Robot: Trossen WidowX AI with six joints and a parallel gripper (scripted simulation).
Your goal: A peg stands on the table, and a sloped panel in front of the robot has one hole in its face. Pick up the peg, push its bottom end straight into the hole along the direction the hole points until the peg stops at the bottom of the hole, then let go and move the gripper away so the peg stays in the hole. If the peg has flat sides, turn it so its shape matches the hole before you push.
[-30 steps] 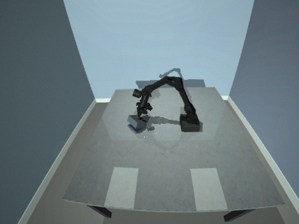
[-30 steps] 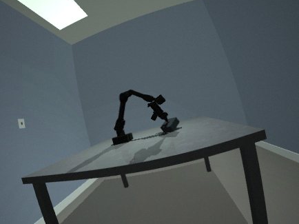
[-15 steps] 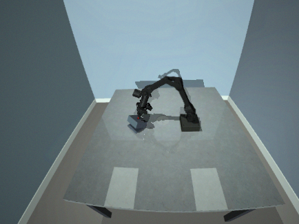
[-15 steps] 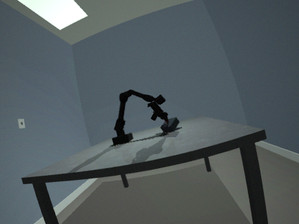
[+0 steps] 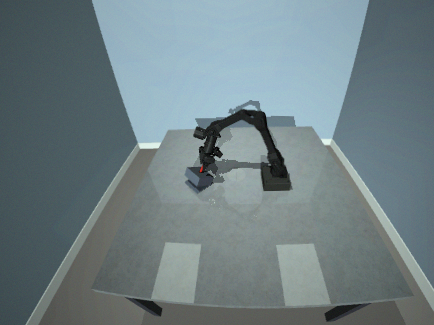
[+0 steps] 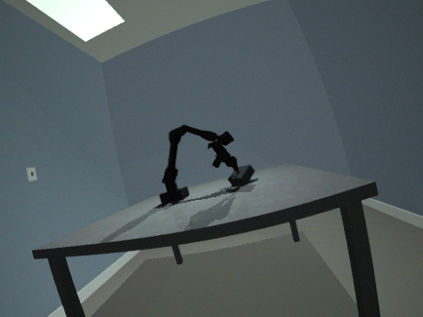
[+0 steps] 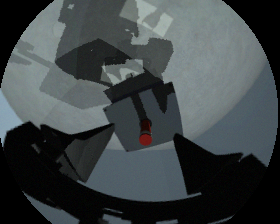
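Observation:
The red round peg (image 7: 145,134) (image 5: 201,168) stands out from the face of the dark sloped panel (image 7: 165,122) (image 5: 197,177) (image 6: 245,176), its lower end in the panel; the hole's rim and the peg's depth are hidden. My gripper (image 7: 145,131) is wide open, with one finger on each side of the peg and a gap on both sides. In the top and exterior views the gripper is right at the peg's upper part, above the panel's face.
The panel block sits on the grey table (image 5: 235,237) (image 6: 288,197). The arm's base (image 5: 276,179) (image 6: 173,195) stands on the same table, to the right of the panel in the top view. The arm arches between them.

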